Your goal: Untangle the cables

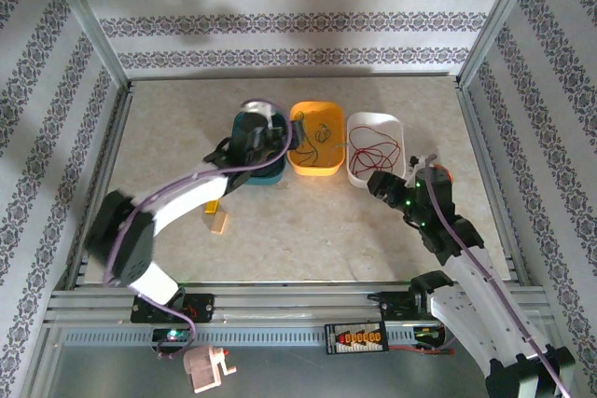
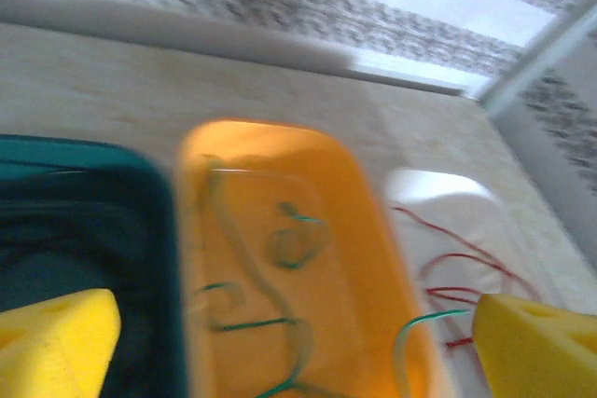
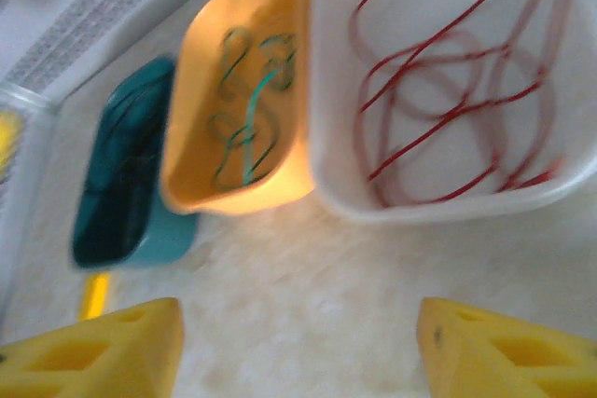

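Three trays stand side by side at the back middle of the table. Thin red wires (image 1: 378, 148) (image 3: 448, 90) loop inside the white tray (image 1: 373, 118). Green wires (image 1: 320, 132) (image 2: 294, 244) lie in the orange tray (image 1: 315, 171), and one green end (image 2: 429, 319) arches over its rim toward the white tray. Faint black wires (image 3: 126, 151) lie in the teal tray (image 1: 266, 177). My left gripper (image 1: 270, 137) (image 2: 294, 342) hangs open over the teal and orange trays, holding nothing. My right gripper (image 1: 382, 182) (image 3: 298, 342) is open above bare table in front of the white tray.
A small wooden block (image 1: 217, 221) and a yellow piece (image 1: 213, 204) (image 3: 93, 295) lie on the table in front of the teal tray. Aluminium frame posts and patterned walls enclose the table. A terminal strip (image 1: 359, 335) sits on the front rail.
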### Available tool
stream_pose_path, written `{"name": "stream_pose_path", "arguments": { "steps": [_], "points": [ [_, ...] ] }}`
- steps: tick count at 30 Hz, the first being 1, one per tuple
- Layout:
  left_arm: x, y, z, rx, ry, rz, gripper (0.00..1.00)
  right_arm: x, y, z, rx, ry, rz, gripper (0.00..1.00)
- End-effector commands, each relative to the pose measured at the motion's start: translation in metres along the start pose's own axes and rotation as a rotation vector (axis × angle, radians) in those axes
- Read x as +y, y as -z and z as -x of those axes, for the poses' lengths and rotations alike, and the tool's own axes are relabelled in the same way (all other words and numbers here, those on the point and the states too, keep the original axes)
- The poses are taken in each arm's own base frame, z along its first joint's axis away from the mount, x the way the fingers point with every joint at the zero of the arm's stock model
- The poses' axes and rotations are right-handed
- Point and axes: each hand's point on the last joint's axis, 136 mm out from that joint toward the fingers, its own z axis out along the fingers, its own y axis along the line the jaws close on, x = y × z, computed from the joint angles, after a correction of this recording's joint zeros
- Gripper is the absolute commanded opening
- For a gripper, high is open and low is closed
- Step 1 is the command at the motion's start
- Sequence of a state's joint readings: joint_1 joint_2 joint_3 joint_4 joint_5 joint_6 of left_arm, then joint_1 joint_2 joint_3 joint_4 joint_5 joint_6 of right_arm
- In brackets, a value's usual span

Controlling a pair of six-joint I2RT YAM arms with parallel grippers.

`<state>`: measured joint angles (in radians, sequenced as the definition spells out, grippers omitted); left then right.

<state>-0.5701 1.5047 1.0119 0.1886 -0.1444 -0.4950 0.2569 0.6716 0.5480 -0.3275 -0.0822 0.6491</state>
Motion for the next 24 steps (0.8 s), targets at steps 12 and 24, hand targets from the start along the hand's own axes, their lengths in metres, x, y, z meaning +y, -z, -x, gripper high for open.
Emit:
{"name": "stream_pose_path", "arguments": {
  "steps": [12,24],
  "points": [
    [0.255,0.196,-0.035,-0.170,-0.107,0.993,0.99,-0.093,-0.007,0.056,-0.492,0.460,-0.499,0.98],
    [0.288,0.104,-0.053,-0.038,-0.201,0.885,0.99,-0.098,-0.087,0.068,-0.447,0.564,-0.416,0.98]
  ]
}}
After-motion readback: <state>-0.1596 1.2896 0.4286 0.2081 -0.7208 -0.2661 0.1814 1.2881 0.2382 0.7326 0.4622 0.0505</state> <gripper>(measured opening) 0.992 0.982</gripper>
